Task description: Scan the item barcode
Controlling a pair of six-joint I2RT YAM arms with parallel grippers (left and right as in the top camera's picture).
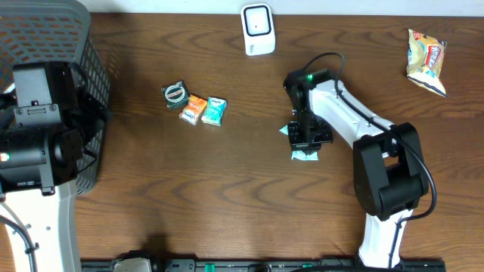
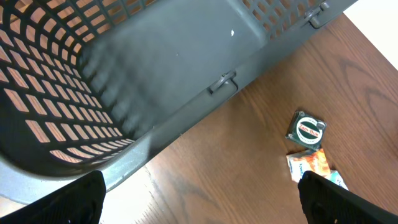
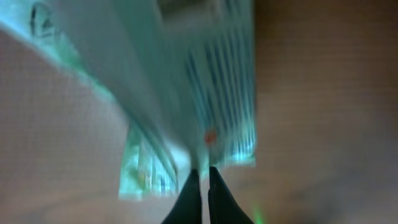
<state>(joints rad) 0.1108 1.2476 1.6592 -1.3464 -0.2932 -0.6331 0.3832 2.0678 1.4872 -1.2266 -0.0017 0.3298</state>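
Near the middle of the table (image 1: 227, 189), the right fingers (image 3: 191, 199) pinch a teal packet (image 1: 305, 156), the left fingers (image 2: 68, 202) are wide open and empty, and the white scanner (image 1: 258, 29) is not reached yet.

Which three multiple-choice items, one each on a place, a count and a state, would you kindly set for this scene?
1. Where on the brown wooden table does the yellow foil snack bag lie?
A) near left
B) far right
C) centre

2. How many small colourful items lie grouped between the grey plastic mesh basket and the white box-shaped scanner?
A) two
B) three
C) five

3. The right arm's fingers are:
A) wide open above bare wood
B) shut on nothing
C) shut on a thin mint-green striped packet

Key:
1 B, the overhead view shows the bag near the far right corner.
2 B, one green, one orange, one teal.
3 C, the wrist view shows the tips pinching the packet's edge.
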